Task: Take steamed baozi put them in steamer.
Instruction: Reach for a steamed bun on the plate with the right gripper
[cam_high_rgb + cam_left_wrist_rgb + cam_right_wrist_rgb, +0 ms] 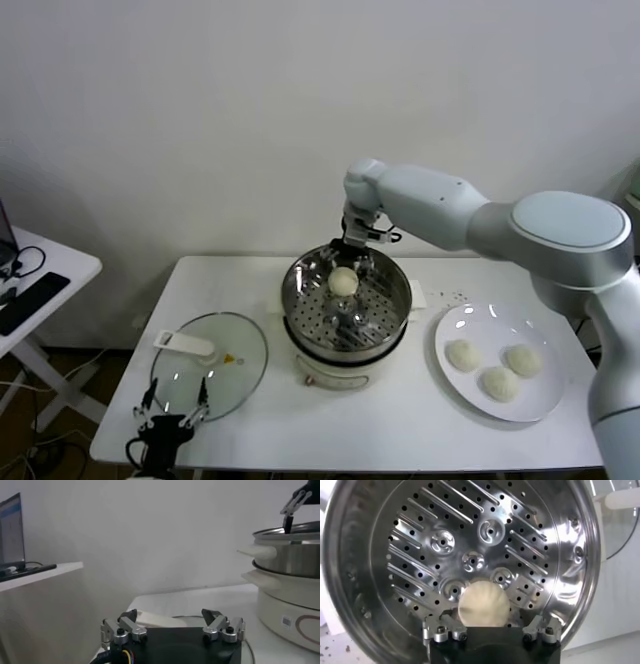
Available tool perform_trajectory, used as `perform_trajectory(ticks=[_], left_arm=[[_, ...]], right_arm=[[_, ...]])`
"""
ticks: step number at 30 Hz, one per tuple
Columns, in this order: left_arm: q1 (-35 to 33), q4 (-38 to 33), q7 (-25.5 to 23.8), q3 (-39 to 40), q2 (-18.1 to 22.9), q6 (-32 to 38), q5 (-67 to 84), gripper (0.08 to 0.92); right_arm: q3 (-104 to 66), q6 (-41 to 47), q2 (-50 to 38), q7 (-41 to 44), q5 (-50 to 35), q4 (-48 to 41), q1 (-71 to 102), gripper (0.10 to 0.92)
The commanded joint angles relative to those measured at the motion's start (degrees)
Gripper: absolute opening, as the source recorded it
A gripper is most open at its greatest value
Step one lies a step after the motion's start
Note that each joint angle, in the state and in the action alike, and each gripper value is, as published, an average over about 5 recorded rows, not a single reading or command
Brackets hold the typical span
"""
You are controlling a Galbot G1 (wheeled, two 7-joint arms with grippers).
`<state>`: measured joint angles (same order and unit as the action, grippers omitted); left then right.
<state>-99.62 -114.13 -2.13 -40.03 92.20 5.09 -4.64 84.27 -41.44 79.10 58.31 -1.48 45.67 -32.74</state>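
Right gripper (490, 630) hangs over the far rim of the steamer (395, 330), fingers spread and released. One bun (343, 281) lies on the perforated floor just below it (contact with the fingers looks broken, though partly hidden). Three buns (497, 368) sit on the plate (548, 398), right of the steamer. Left gripper (172, 630) is parked, fingers apart, left of the steamer by the glass lid (235, 375).

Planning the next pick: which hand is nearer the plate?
Right. The right hand is over the steamer, beside the plate. The left hand is at the table's front-left, by the lid.
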Motion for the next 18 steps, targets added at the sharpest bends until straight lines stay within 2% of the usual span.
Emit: perform_trajectory(ticks=[1, 5, 8, 14, 18], left_arm=[[-0.29, -0.45, -0.03, 0.08, 0.02, -0.07, -0.18, 0.823], [-0.57, -0.69, -0.03, 0.1, -0.18, -0.16, -0.2, 0.823], [-0.65, -0.75, -0.04, 0.16, -0.28, -0.24, -0.23, 0.823], [-0.11, -0.73, -0.05, 0.27, -0.21, -0.45, -0.26, 0.823], [-0.04, -0.59, -0.02, 0.23, -0.45, -0.37, -0.21, 0.823]], right_arm=[[4.14, 3.57, -4.93, 2.02, -8.88, 5.54, -7.19, 0.822], [13.5, 15.21, -11.14, 5.35, -24.06, 11.82, -15.09, 0.823], [18.29, 25.28, -16.45, 6.86, -31.25, 15.14, -19.42, 0.823], [25.47, 35.88, -25.46, 4.79, -32.53, 19.78, -24.72, 0.823], [31.13, 44.28, -31.65, 1.75, -33.61, 28.06, -26.64, 0.823]])
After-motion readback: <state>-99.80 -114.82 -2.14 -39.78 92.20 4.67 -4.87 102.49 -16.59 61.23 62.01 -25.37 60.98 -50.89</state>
